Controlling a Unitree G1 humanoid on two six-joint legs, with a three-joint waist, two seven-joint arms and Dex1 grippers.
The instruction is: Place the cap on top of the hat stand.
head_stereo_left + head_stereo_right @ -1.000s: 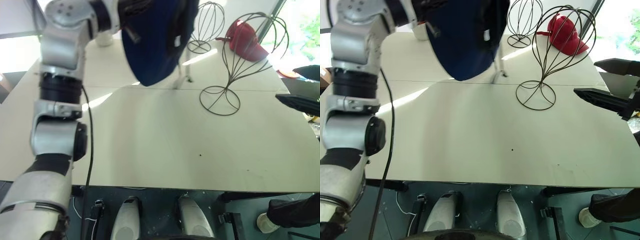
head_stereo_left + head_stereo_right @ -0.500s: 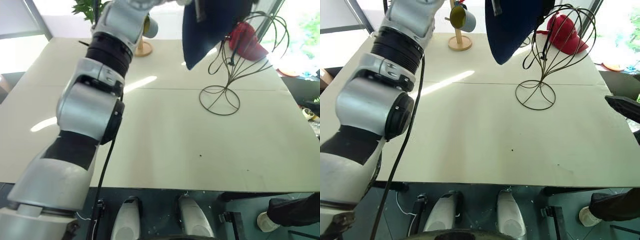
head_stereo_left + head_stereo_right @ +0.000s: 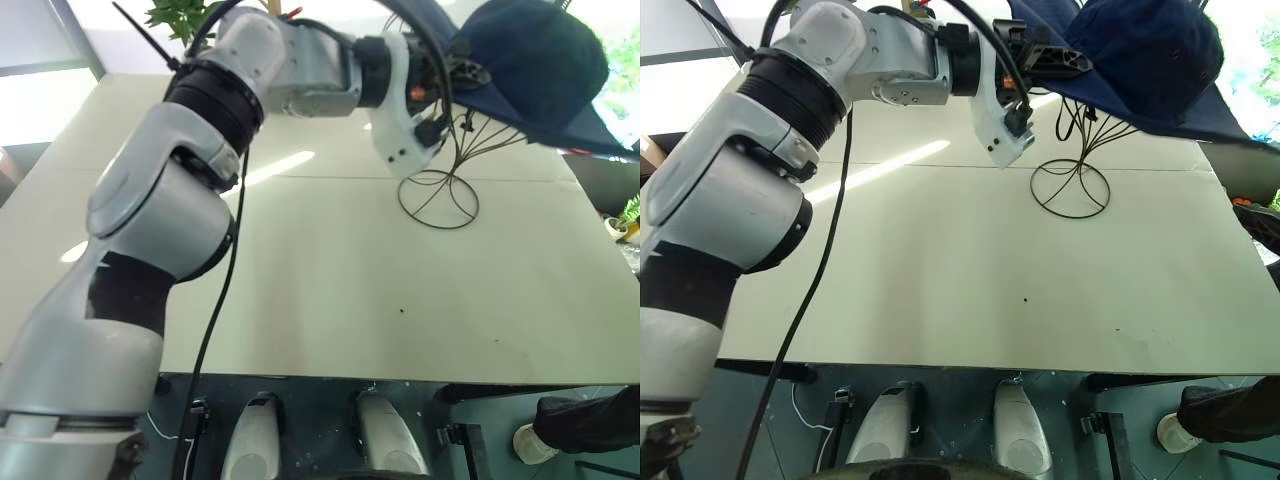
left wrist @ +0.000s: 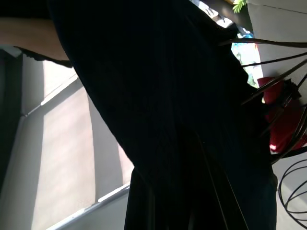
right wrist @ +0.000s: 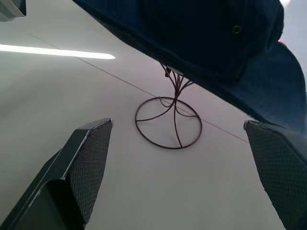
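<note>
Looks like a robot test room or lab in an office-type building — not a home. Big plain white table (image 3: 330,300) made of two tops pushed together, seam visible, used as a staged work surface. Large windows behind, strong daylight streaking across the top. Potted plant (image 3: 180,15) at the far edge. Dark floor under the table, loose cable and a white shoe (image 3: 527,445) down there — a person's dark trouser leg at the corner.

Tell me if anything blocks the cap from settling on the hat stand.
Nothing visible does. The cap, shut in the left gripper, already sits over the hat stand, whose wire head is hidden under it.
</note>
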